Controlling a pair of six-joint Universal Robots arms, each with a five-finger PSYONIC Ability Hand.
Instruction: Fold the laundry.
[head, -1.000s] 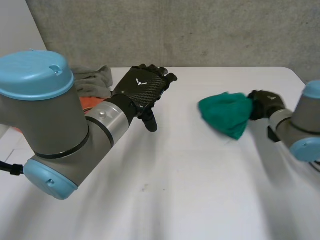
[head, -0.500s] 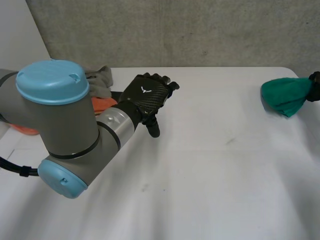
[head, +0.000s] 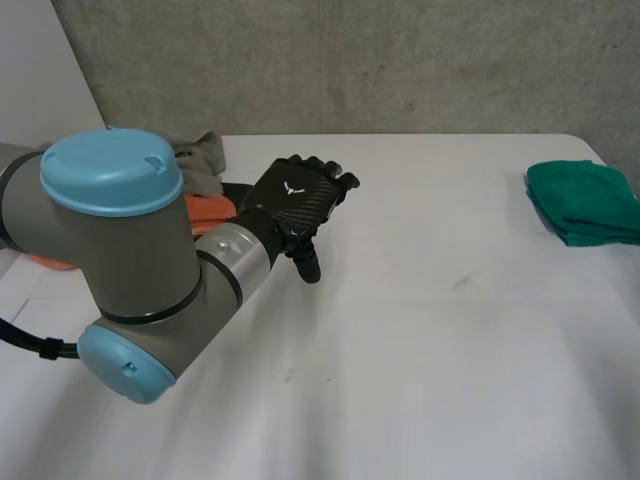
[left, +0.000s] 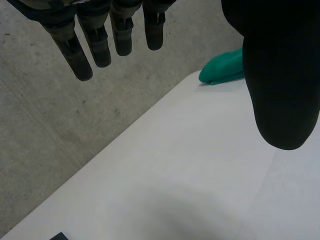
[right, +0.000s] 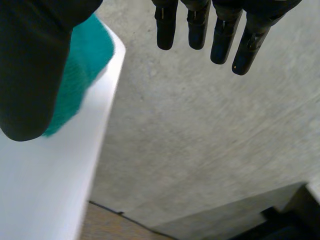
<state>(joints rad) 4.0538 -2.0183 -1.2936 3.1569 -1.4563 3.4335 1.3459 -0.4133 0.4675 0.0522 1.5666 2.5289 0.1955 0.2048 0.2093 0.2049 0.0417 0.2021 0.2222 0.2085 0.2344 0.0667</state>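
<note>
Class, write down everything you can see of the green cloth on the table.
The green cloth is a soft, towel-like fabric, folded into a flat stack with layered edges along its near side. It lies on the white table by its right edge, well apart from the left hand. In the head view only the table touches it.

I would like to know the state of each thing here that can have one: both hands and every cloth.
left hand: open, fingers straight, holding nothing.
right hand: open, fingers straight, holding nothing.
green cloth: folded, lying at the right edge of the table, no hand on it.
grey cloth: crumpled, not folded.
orange cloth: crumpled, partly hidden behind the left arm.
</note>
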